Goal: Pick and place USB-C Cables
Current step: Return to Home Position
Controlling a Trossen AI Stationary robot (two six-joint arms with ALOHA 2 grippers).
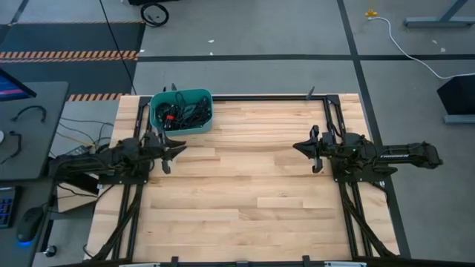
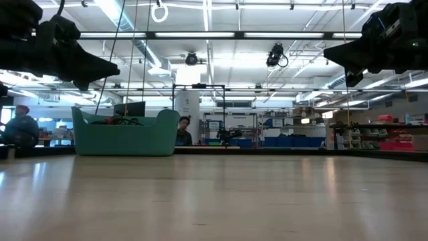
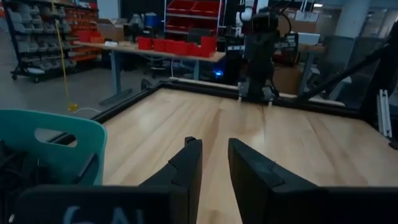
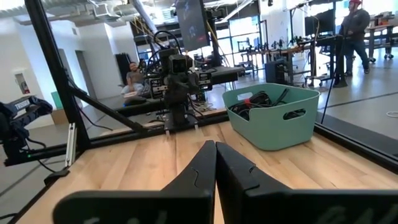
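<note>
The USB-C cables (image 1: 184,113) lie as a tangle of thin black coils, some with red ties, inside the teal bin (image 1: 204,122) at the table's far left; they also show in the bin (image 4: 271,118) in the right wrist view as cables (image 4: 258,101). My left gripper (image 1: 172,154) hovers above the table just near of the bin, empty, fingers slightly apart (image 3: 214,165). My right gripper (image 1: 306,152) hovers above the table's right part, empty, fingers together (image 4: 216,163).
Bare wooden tabletop (image 1: 245,185) stretches between the two arms. A black frame rail (image 1: 260,97) runs along the far edge. In the room beyond, people sit and stand at benches (image 2: 20,127), well off the table.
</note>
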